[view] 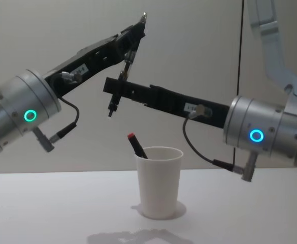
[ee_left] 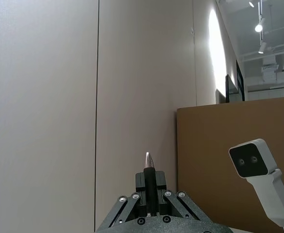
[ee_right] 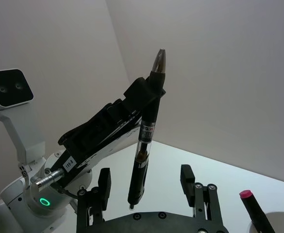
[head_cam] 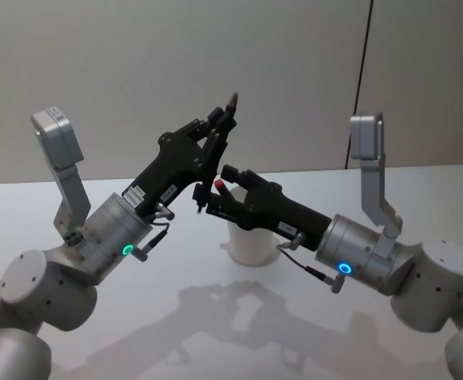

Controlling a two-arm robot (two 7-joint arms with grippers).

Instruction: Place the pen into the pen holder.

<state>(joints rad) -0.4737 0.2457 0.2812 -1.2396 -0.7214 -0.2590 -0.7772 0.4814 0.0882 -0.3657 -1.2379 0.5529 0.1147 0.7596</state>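
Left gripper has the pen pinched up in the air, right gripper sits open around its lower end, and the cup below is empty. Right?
Not quite: the pen holder is not empty. The chest view shows a red-tipped marker leaning in it. The rest holds: the left gripper pinches the pen aloft, and the right gripper sits open around its lower end.

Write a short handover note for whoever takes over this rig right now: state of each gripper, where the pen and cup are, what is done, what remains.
Left gripper: raised above the table, shut on the pen, tip up.
Right gripper: open, fingers either side of the pen's lower end, not yet closed.
Pen holder: upright on the table below both grippers, already holding a red-tipped pen.
Done: pen lifted.
Left: get it into the cup, probably after a handover to the right.
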